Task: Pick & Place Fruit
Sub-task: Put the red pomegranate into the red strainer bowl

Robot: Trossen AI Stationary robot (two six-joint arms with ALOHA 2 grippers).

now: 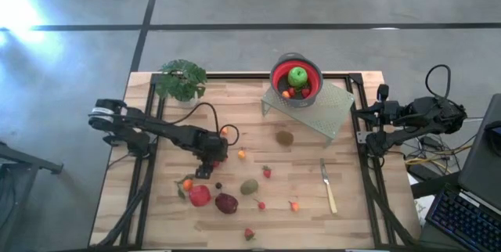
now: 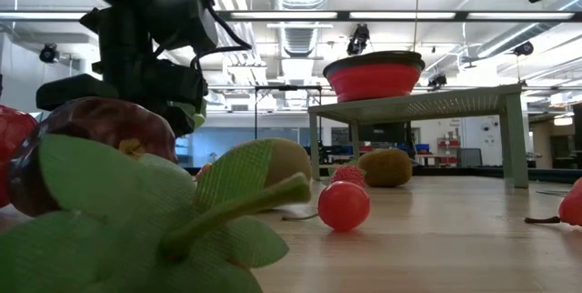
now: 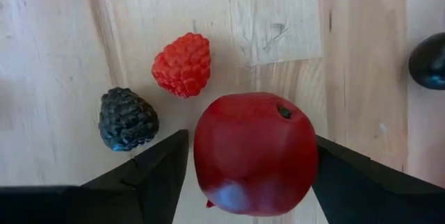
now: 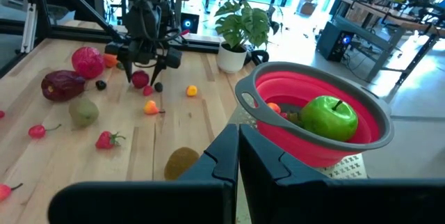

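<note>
Fruit near the left gripper (image 3: 250, 182)

Small glossy red fruit (image 3: 254, 153) sits between its fingers; red raspberry (image 3: 183, 65) and black berry (image 3: 127, 119) lie just ahead; larger pieces scattered beyond.
</note>
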